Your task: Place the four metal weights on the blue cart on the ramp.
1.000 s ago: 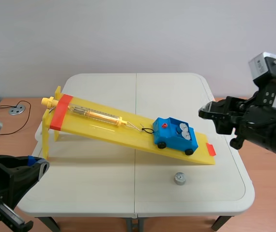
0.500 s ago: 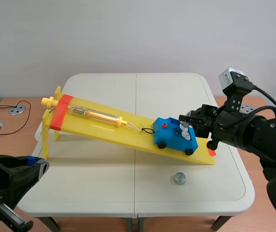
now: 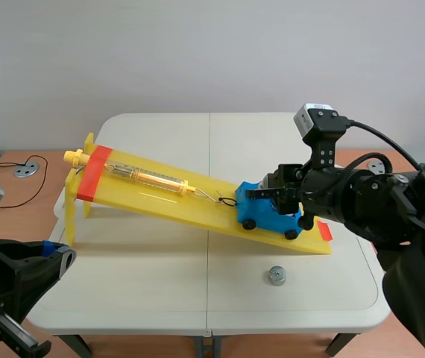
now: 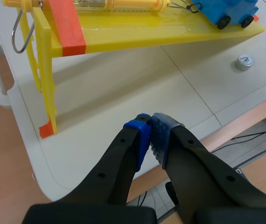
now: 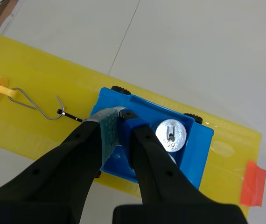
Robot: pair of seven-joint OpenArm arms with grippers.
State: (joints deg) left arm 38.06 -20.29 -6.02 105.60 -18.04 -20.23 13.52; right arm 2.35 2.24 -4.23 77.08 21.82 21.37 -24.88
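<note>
Right gripper [image 5: 118,117], fingers pressed together on nothing, sits over the blue plastic toy cart [image 5: 196,151] low on the yellow plastic ramp [image 5: 39,79].
I see a thin wire hook [image 5: 39,106] tying the cart's front to the yellow spring-scale tube [image 3: 149,177] up-ramp. One round silver metal weight [image 5: 171,134] lies in the cart tray just beside my right fingertips. A loose silver weight [image 3: 276,276] lies on the white table [image 3: 160,134] near the ramp's low end. Left gripper [image 4: 149,123] is closed with nothing in it, over the table's near left edge.
</note>
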